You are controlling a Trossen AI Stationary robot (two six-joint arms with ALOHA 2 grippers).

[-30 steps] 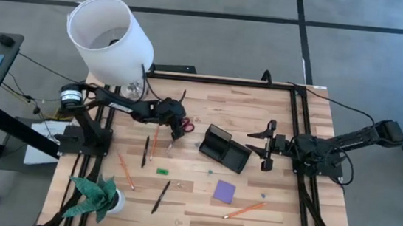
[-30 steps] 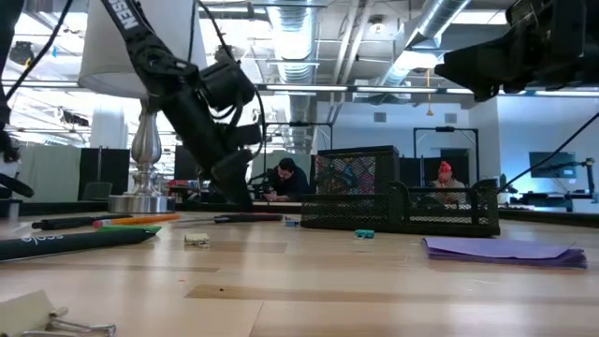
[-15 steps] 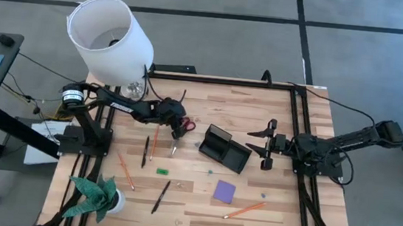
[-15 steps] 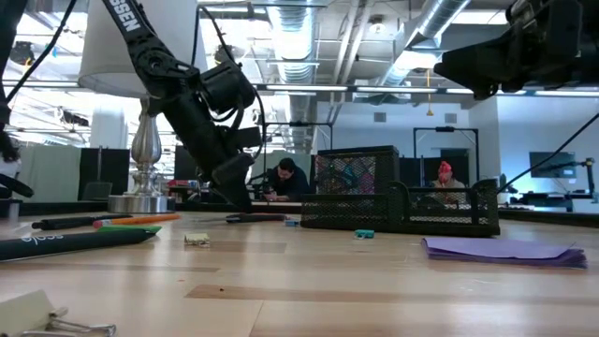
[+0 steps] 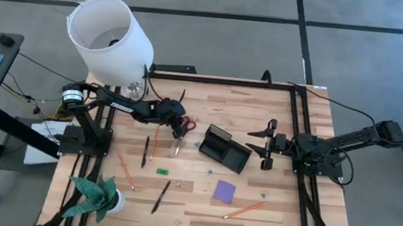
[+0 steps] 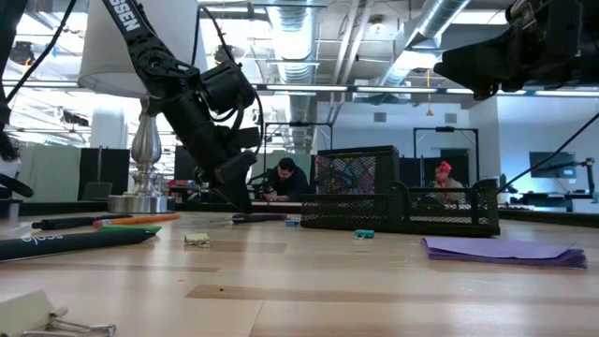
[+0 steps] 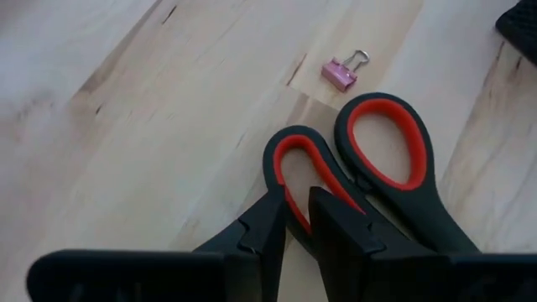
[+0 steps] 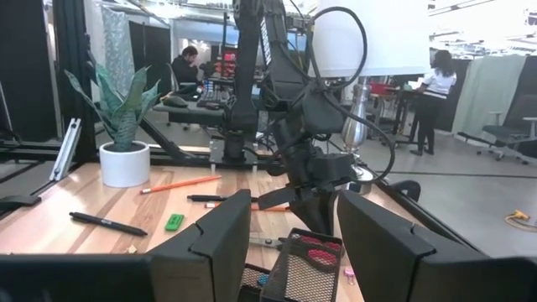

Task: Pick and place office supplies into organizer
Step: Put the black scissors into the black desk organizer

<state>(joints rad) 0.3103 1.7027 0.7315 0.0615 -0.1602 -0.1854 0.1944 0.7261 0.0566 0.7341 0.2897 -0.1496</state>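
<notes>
Left gripper [image 5: 178,128]: part open at red-handled scissors [image 7: 369,180], left of organizer [image 5: 224,148] (pink binder clip [image 7: 343,70] resolved in both wrist views). Right gripper [image 5: 266,144]: fingers apart, empty, just right of organizer; high and low views locate purple note pad [image 5: 224,191].

Red-and-black scissors [image 7: 369,168], pink binder clip [image 7: 343,72].

Scissors [image 5: 180,128] left of the organizer [image 5: 224,148], note pad [image 5: 224,191] in front of it
</notes>
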